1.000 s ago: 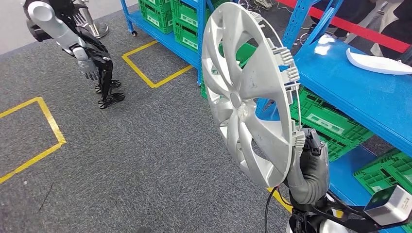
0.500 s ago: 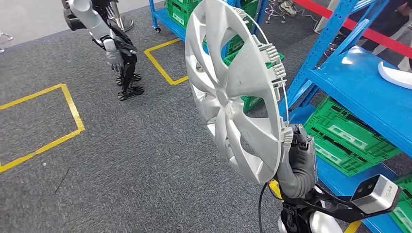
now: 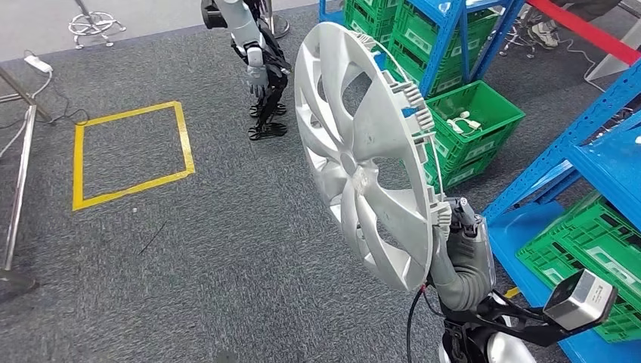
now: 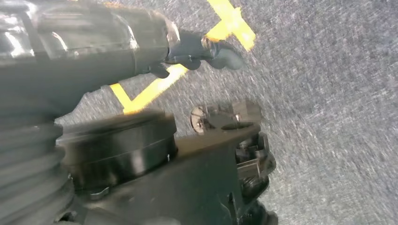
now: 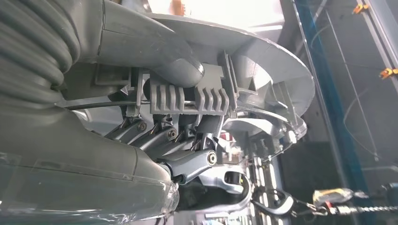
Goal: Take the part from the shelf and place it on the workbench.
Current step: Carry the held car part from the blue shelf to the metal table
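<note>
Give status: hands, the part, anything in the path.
Right hand grips hubcap by its rim, held upright. Left hand hangs over carpet, holding nothing. Another robot stands ahead; only workbench legs in sight.

We have turned away from the blue shelf (image 3: 605,162); the second robot (image 3: 253,45) and yellow floor square (image 3: 132,155) now sit further right in our head view.

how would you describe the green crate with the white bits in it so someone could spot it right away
Start at the blue shelving along the far edge of the grey carpet. Just in front of it, past the top of the silver hubcap that the right robot hand holds, a green crate sits on the floor. Unlike the crates racked in the shelves, it stands out in the open with small white pieces visible inside.
</note>
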### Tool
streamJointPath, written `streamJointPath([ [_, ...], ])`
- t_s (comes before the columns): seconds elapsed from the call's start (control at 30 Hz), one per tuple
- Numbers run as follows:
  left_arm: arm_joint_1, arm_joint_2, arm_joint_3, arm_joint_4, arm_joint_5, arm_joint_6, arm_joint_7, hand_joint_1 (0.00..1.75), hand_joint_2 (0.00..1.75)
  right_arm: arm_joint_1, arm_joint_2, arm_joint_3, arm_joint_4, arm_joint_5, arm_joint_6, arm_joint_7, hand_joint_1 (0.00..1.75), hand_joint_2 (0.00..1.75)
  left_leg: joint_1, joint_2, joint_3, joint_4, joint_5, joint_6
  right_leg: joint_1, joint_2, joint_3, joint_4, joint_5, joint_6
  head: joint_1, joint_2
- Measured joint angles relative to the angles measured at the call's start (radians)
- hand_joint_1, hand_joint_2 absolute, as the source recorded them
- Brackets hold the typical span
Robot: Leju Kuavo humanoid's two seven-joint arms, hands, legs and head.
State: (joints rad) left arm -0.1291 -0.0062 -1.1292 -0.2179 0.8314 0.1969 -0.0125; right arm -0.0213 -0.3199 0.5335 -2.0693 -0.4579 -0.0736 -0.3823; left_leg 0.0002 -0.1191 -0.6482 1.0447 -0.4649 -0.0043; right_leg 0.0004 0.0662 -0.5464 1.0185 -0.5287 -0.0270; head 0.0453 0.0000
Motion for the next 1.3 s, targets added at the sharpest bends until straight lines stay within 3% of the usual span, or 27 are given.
streamJointPath([
  [0.07,0.002,-0.003,0.0,0.0,0.0,0.002,-0.001,0.0,1.75,-0.011,0.002,0.004,-0.001,0.0,-0.002,0.018,1.75,1.75,-0.005,0.047,-0.013,0.019,-0.017,-0.011,-0.004,-0.025,0.009,-0.021,0.01,0.0,-0.005,0.0],
  [0.13,0.001,-0.007,0.0,0.0,0.001,0.002,0.007,0.0,1.75,-0.017,0.006,0.007,-0.003,0.003,-0.009,0.038,1.75,1.75,-0.005,0.112,-0.055,0.106,-0.073,-0.022,-0.003,-0.053,0.014,-0.032,0.015,-0.001,-0.016,0.0],
  [0.2,0.001,-0.013,0.0,0.0,0.001,-0.007,0.021,0.0,1.75,-0.017,0.009,0.012,-0.005,0.006,-0.022,0.048,1.75,1.75,0.006,0.123,-0.108,0.218,-0.123,-0.034,-0.003,-0.083,0.014,-0.032,0.014,0.0,-0.026,0.0],
  [0.23,0.001,-0.016,0.0,0.0,0.001,-0.011,0.03,0.0,1.75,-0.016,0.01,0.014,-0.004,0.006,-0.027,0.048,1.75,1.75,0.01,0.124,-0.117,0.242,-0.125,-0.04,-0.003,-0.098,0.014,-0.031,0.013,0.002,-0.031,0.0],
  [0.27,0.002,-0.017,0.0,0.0,0.002,-0.014,0.041,0.0,1.75,-0.015,0.01,0.017,-0.003,0.006,-0.031,0.046,1.75,1.75,0.014,0.126,-0.107,0.23,-0.11,-0.045,-0.004,-0.112,0.015,-0.03,0.011,0.005,-0.034,0.0],
  [0.3,0.002,-0.017,0.0,0.0,0.003,-0.013,0.05,0.0,1.75,-0.014,0.011,0.019,-0.002,0.006,-0.033,0.042,1.75,1.75,0.017,0.135,-0.078,0.181,-0.082,-0.049,-0.006,-0.124,0.015,-0.028,0.009,0.009,-0.038,0.0],
  [0.33,0.002,-0.017,0.0,0.0,0.004,-0.012,0.057,0.0,1.75,-0.014,0.012,0.021,-0.001,0.006,-0.033,0.038,1.75,1.75,0.017,0.16,-0.04,0.115,-0.057,-0.052,-0.007,-0.135,0.015,-0.024,0.005,0.015,-0.042,0.0],
  [0.4,0.002,-0.017,0.0,0.0,0.01,-0.006,0.062,0.0,1.75,-0.019,0.014,0.024,0.0,0.005,-0.031,0.033,1.75,1.75,0.012,0.2,0.015,0.019,-0.028,-0.041,-0.005,-0.15,0.015,-0.013,-0.004,0.029,-0.048,0.0],
  [0.43,0.002,-0.017,0.0,0.001,0.018,-0.002,0.058,0.0,1.75,-0.023,0.015,0.026,0.001,0.005,-0.028,0.033,1.75,1.75,0.007,0.211,0.022,0.003,-0.028,-0.032,-0.003,-0.156,0.015,-0.01,-0.007,0.035,-0.048,0.0],
  [0.5,0.003,-0.016,0.002,0.001,0.042,0.007,0.035,0.0,1.75,-0.033,0.015,0.031,0.003,0.004,-0.023,0.037,1.75,1.75,0.002,0.194,0.02,0.003,-0.026,-0.012,-0.006,-0.165,0.017,-0.01,-0.009,0.044,-0.045,0.0],
  [0.57,0.003,-0.016,0.008,0.001,0.08,0.016,0.002,0.0,1.75,-0.041,0.015,0.035,0.005,0.004,-0.02,0.043,1.75,1.75,0.003,0.173,0.021,-0.001,-0.023,0.001,-0.012,-0.143,0.013,0.008,-0.029,0.052,-0.043,0.0],
  [0.6,0.002,-0.016,0.014,0.001,0.098,0.019,-0.014,0.0,1.75,-0.041,0.015,0.037,0.006,0.002,-0.019,0.045,1.75,1.75,0.004,0.161,0.022,-0.002,-0.021,0.007,-0.014,-0.121,-0.002,0.046,-0.056,0.055,-0.04,0.0],
  [0.67,0.002,-0.018,0.026,0.001,0.119,0.024,-0.037,0.0,1.75,-0.039,0.015,0.041,0.008,-0.005,-0.015,0.045,1.75,1.75,0.001,0.136,0.022,-0.002,-0.02,0.016,-0.015,-0.081,-0.057,0.173,-0.122,0.055,-0.029,0.0],
  [0.7,0.002,-0.019,0.03,0.001,0.12,0.024,-0.042,0.0,1.75,-0.037,0.015,0.043,0.011,-0.008,-0.012,0.044,1.75,1.75,-0.002,0.123,0.022,-0.002,-0.019,0.019,-0.015,-0.075,-0.086,0.236,-0.144,0.053,-0.023,0.0],
  [0.73,0.003,-0.019,0.032,0.001,0.119,0.024,-0.044,0.0,1.75,-0.036,0.015,0.046,0.014,-0.01,-0.008,0.042,1.75,1.75,-0.006,0.108,0.023,-0.002,-0.018,0.022,-0.014,-0.072,-0.104,0.27,-0.148,0.049,-0.018,0.0],
  [0.8,0.003,-0.019,0.035,0.001,0.115,0.024,-0.044,0.0,1.75,-0.036,0.016,0.051,0.02,-0.011,-0.001,0.035,1.75,1.75,-0.011,0.078,0.025,-0.002,-0.017,0.024,-0.008,-0.064,-0.093,0.232,-0.1,0.034,-0.012,0.0],
  [0.87,0.003,-0.02,0.036,0.001,0.114,0.024,-0.044,0.0,1.75,-0.037,0.017,0.057,0.023,-0.012,0.003,0.029,1.75,1.75,-0.013,0.051,0.026,-0.002,-0.015,0.024,0.0,-0.026,-0.041,0.105,-0.025,0.015,-0.009,0.0],
  [0.9,0.002,-0.02,0.037,0.001,0.114,0.024,-0.044,0.0,1.75,-0.037,0.017,0.059,0.023,-0.012,0.004,0.026,1.75,1.75,-0.012,0.04,0.025,-0.001,-0.013,0.022,0.003,-0.008,-0.021,0.056,-0.003,0.009,-0.009,0.0],
  [0.93,0.002,-0.02,0.037,0.001,0.114,0.024,-0.044,0.0,1.75,-0.038,0.018,0.062,0.024,-0.012,0.004,0.024,1.75,1.75,-0.01,0.03,0.022,-0.001,-0.01,0.018,0.005,0.006,-0.008,0.025,0.008,0.004,-0.007,0.0],
  [1.0,0.004,-0.019,0.038,0.001,0.113,0.024,-0.044,0.0,1.75,-0.042,0.019,0.064,0.025,-0.012,0.004,0.022,1.75,1.75,-0.006,0.011,0.015,-0.004,-0.003,0.006,0.008,-0.004,-0.002,0.006,0.008,0.001,-0.002,0.0],
  [1.03,0.005,-0.019,0.038,0.001,0.113,0.024,-0.044,0.0,1.75,-0.044,0.02,0.065,0.026,-0.012,0.005,0.022,1.75,1.75,-0.007,0.02,0.011,-0.002,-0.004,0.002,0.007,-0.017,0.002,-0.005,0.01,0.0,-0.001,0.0],
  [1.07,0.006,-0.018,0.039,0.001,0.112,0.024,-0.044,0.0,1.75,-0.045,0.022,0.066,0.026,-0.012,0.005,0.021,1.75,1.75,-0.01,0.043,0.004,0.007,-0.012,-0.003,0.006,-0.029,0.007,-0.019,0.015,-0.002,-0.004,0.0],
  [1.13,0.006,-0.016,0.042,0.001,0.112,0.024,-0.046,0.0,1.75,-0.044,0.026,0.066,0.028,-0.013,0.005,0.019,1.75,1.75,-0.01,0.104,-0.03,0.075,-0.061,-0.014,0.003,-0.055,0.014,-0.038,0.024,-0.004,-0.013,0.0],
  [1.17,0.005,-0.015,0.043,0.001,0.111,0.024,-0.047,0.0,1.75,-0.043,0.029,0.067,0.03,-0.015,0.007,0.016,1.75,1.75,-0.005,0.119,-0.057,0.132,-0.093,-0.022,0.002,-0.068,0.015,-0.04,0.025,-0.006,-0.019,0.0],
  [1.23,0.006,-0.012,0.045,0.002,0.11,0.027,-0.05,0.0,1.75,-0.041,0.033,0.067,0.036,-0.022,0.012,0.007,1.75,1.75,0.007,0.122,-0.1,0.229,-0.13,-0.037,0.0,-0.096,0.014,-0.039,0.023,-0.004,-0.027,0.0],
  [1.27,0.007,-0.01,0.045,0.002,0.111,0.03,-0.05,0.0,1.75,-0.04,0.036,0.067,0.04,-0.025,0.016,0.003,1.75,1.75,0.013,0.124,-0.101,0.235,-0.123,-0.044,-0.002,-0.11,0.014,-0.038,0.022,-0.001,-0.03,0.0],
  [1.3,0.007,-0.006,0.046,0.002,0.112,0.033,-0.049,0.0,1.75,-0.04,0.038,0.067,0.045,-0.028,0.019,0.0,1.75,1.75,0.018,0.13,-0.082,0.205,-0.101,-0.052,-0.004,-0.122,0.014,-0.035,0.019,0.003,-0.033,0.0],
])
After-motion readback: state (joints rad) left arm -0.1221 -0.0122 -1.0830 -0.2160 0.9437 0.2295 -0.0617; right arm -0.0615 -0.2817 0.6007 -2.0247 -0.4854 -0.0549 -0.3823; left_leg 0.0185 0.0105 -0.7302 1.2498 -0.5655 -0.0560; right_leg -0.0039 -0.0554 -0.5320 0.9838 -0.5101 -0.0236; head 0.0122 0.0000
